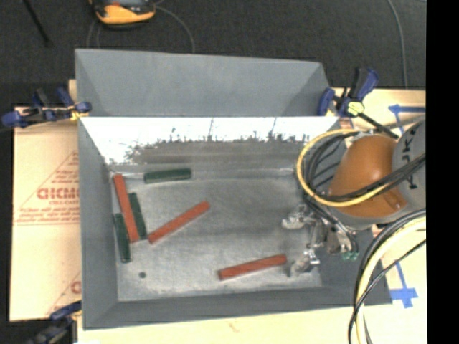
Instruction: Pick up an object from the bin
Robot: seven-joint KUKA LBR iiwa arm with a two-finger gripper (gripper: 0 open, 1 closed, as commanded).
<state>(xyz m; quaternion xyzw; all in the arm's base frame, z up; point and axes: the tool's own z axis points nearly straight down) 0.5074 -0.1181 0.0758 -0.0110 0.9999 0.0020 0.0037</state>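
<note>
Six flat bars are carried on the floor of the grey bin (237,221). A green bar (167,175) is laid along the back wall. By the left wall, a red bar (125,206) is flanked by an inner green bar (138,216) and an outer green bar (122,236). A slanted red bar (179,221) is set near the middle and a front red bar (252,268) towards the right.
</note>
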